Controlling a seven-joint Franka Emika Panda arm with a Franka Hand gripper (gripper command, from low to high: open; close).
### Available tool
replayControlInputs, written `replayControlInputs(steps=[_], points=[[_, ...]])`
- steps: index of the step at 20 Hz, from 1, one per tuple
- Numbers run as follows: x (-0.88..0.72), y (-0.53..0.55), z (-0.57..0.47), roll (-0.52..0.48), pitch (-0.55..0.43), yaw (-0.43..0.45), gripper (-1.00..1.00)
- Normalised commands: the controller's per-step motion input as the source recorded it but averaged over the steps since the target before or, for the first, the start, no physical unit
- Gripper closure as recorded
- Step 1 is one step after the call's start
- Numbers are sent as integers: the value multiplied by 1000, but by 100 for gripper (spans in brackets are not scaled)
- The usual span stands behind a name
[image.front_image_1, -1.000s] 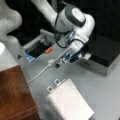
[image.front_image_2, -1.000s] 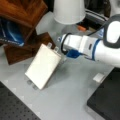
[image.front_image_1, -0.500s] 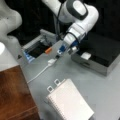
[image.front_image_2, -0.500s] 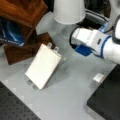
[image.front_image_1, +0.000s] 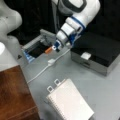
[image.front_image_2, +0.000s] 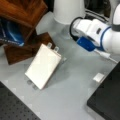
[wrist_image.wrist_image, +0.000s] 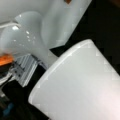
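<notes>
In a front view my gripper (image.front_image_1: 54, 48) hangs over the near edge of an open grey box (image.front_image_1: 37, 47) at the table's back left. It is open, with a small orange object (image.front_image_1: 48, 50) just beside its fingertips. The wrist view shows an orange object (wrist_image.wrist_image: 5, 60) at the left edge, next to a grey ribbed part (wrist_image.wrist_image: 23, 71). A white cable with a connector (image.front_image_1: 51, 62) lies on the table just below the gripper. In a front view, the arm's wrist with its blue band (image.front_image_2: 86, 43) shows, and the fingers are visible.
A white spiral notebook (image.front_image_1: 68, 102) (image.front_image_2: 43, 66) lies on the grey table. A black case (image.front_image_1: 97, 52) (image.front_image_2: 107, 100) with a small white tag (image.front_image_1: 86, 55) (image.front_image_2: 99, 77) stands to the right. Brown wooden boards (image.front_image_1: 12, 92) (image.front_image_2: 22, 15) and a white robot base (image.front_image_2: 67, 10) (wrist_image.wrist_image: 75, 82) stand close by.
The arm has moved away from the cable and swung toward the open box. The notebook, cable and black case have stayed put.
</notes>
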Motion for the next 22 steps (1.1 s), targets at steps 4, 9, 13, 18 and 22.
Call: replayControlInputs(steps=[4, 9, 13, 18, 22], points=[[-697, -95, -18, 461, -335, -73, -100], [-834, -96, -16, 520, -460, -46, -100], [-793, -130, -45, 449, -455, -32, -100], [-640, -105, -58, 447, -394, -28, -100], [-391, -23, -24, 461, -250, -8, -100]])
